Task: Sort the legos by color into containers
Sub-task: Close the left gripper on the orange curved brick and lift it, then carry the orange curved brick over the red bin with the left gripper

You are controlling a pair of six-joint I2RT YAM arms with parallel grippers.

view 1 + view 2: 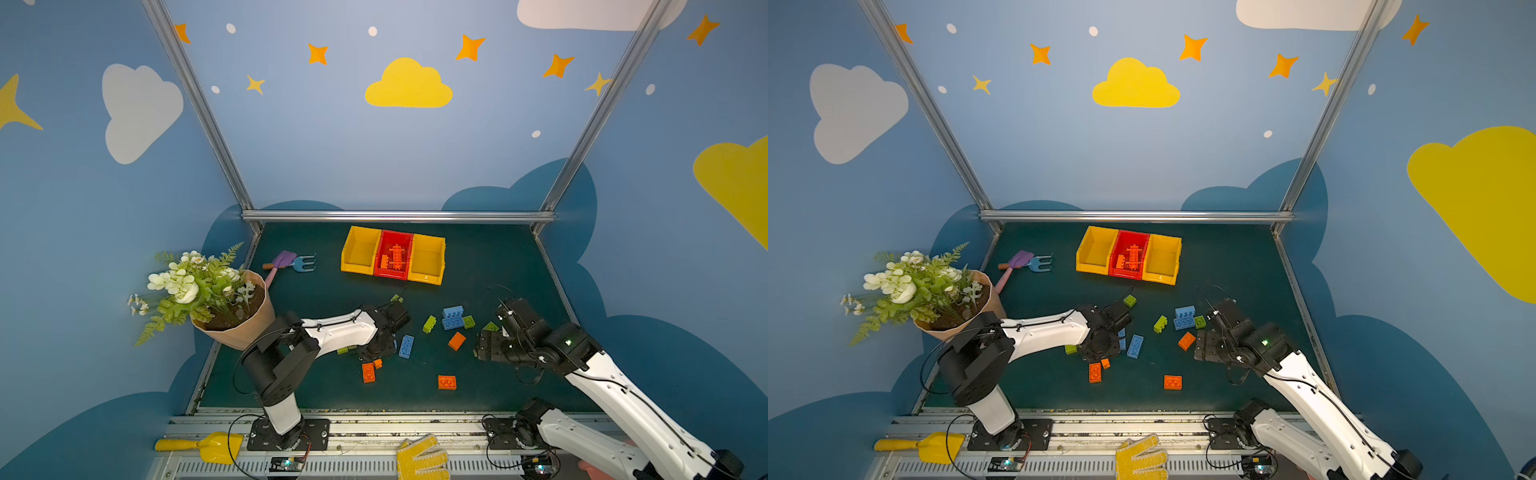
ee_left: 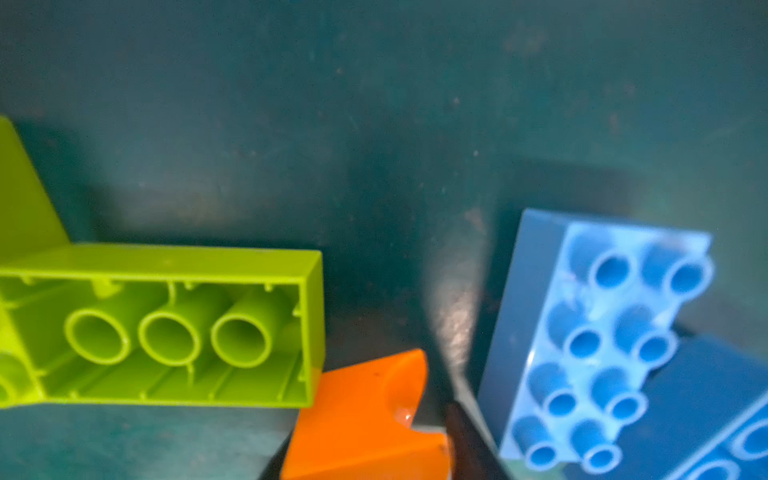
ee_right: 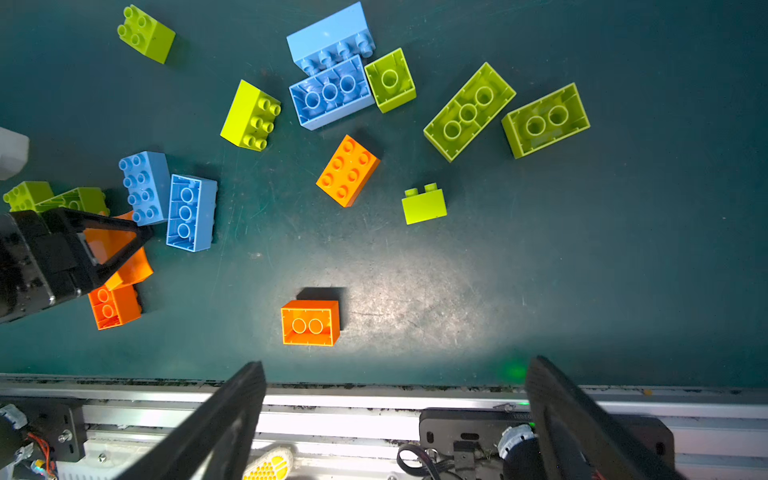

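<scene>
Legos (image 3: 348, 170) in orange, lime & lt blue lie loose on dk green mat (image 3: 623, 270), spread around & ahead of both sets of fingers. Well beyond the fingers stand the containers (image 1: 357, 266), three bins in a row. The red bin (image 1: 397, 233) in the middle holds several orange pieces, w/ a yellow one each side. Small pale mark on front of the yellow bin (image 1: 432, 272) on the right arm's side: too small to read.

Right gripper (image 3: 397, 365) hangs above the mat, fingers (image 3: 224, 415) spread wide, gripping & touching nothing. Closest is an orange two-tube brick (image 3: 310, 323), hollow side up, just ahead of the fingertips but apart.

Left gripper (image 3: 141, 241) is down among the bricks. An orange curved piece (image 2: 365, 415) sits at its fingertips, one dark finger (image 2: 461, 440) against its side in left wrist view. Can't tell if the piece is clamped or merely touched. Just beside that finger: lt blue eight-stud brick (image 2: 602, 345). On the piece's other side lies a lime brick (image 2: 174, 328), hollow side showing, very near it. Small orange brick (image 3: 114, 307), hollow up, lies just by the gripper body.
</scene>
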